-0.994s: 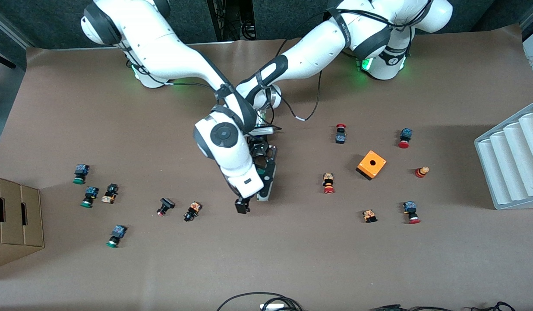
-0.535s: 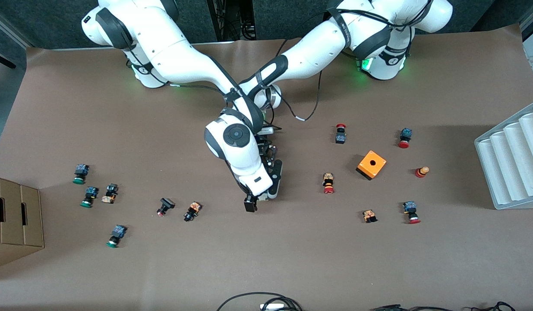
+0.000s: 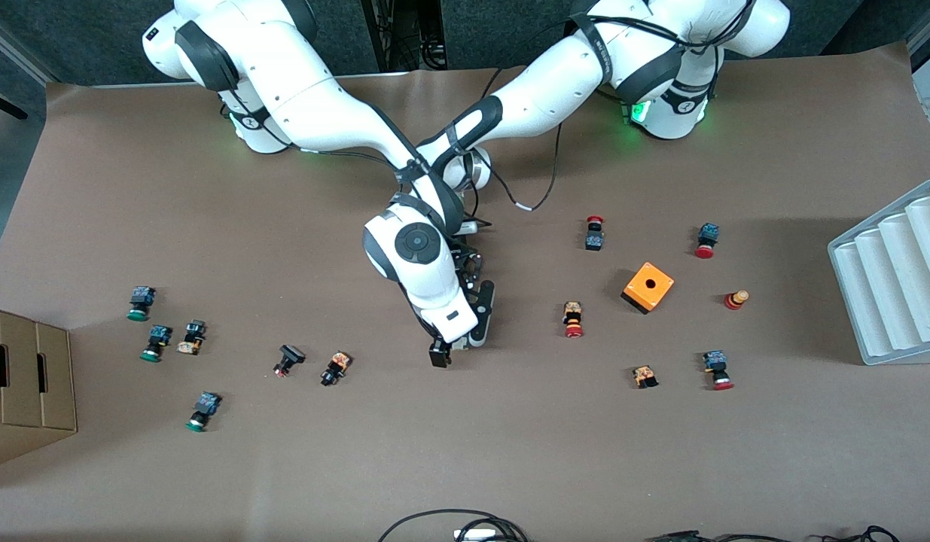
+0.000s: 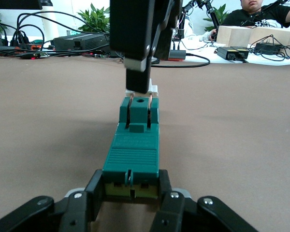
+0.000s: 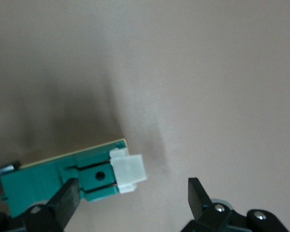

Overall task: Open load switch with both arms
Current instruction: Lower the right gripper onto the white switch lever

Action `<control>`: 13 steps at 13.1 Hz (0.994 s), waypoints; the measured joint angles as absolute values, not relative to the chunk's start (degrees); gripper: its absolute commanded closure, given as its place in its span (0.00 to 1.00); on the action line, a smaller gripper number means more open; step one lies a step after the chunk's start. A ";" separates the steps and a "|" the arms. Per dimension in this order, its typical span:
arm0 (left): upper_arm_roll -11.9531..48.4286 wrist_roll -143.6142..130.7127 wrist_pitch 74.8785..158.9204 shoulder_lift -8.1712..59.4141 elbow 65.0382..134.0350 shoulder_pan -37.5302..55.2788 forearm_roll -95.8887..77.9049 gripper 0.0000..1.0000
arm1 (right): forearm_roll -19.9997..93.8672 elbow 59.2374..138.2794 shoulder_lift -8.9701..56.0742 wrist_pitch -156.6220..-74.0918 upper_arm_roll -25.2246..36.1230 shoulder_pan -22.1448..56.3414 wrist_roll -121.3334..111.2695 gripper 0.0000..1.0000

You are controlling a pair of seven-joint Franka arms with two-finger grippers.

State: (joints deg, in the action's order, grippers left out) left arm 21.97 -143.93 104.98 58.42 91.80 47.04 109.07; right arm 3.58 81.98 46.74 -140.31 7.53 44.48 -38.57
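- Left gripper (image 4: 130, 200) clamped on load switch (image 4: 133, 154) held above table (image 3: 510, 436).
- Right gripper (image 5: 130, 193) spread wide, shifted over the white slider (image 5: 128, 173) end since a second ago.
- Lined up for the pull; slider not yet gripped.

Occluded and cropped items

From the front, the right arm (image 3: 427, 271) covers most of the load switch (image 3: 476, 335) and the left gripper (image 3: 472, 290). In the right wrist view the switch's green body is cropped at the edge. The rack (image 3: 897, 275) and box (image 3: 24, 384) are cropped. Small buttons' (image 3: 573, 319) markings are illegible.
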 measured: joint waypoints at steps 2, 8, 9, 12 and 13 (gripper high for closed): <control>21.97 -143.94 104.97 58.42 91.80 47.04 109.07 0.72 | 4.05 81.97 46.99 -140.34 7.53 44.72 -38.57 0.00; 21.97 -143.94 104.97 58.42 91.80 47.04 109.08 0.72 | 4.06 81.94 47.61 -140.39 7.53 45.22 -38.58 0.00; 21.97 -143.95 104.97 58.42 91.80 47.04 109.08 0.72 | 4.06 81.94 47.62 -140.39 7.53 45.30 -38.58 0.00; 21.97 -143.96 104.96 58.42 91.80 47.04 109.08 0.72 | 4.06 81.94 47.63 -140.39 7.53 45.66 -38.58 0.00; 21.97 -143.96 104.96 58.42 91.80 47.04 109.08 0.72 | 4.06 81.94 47.66 -140.39 7.53 45.73 -38.58 0.00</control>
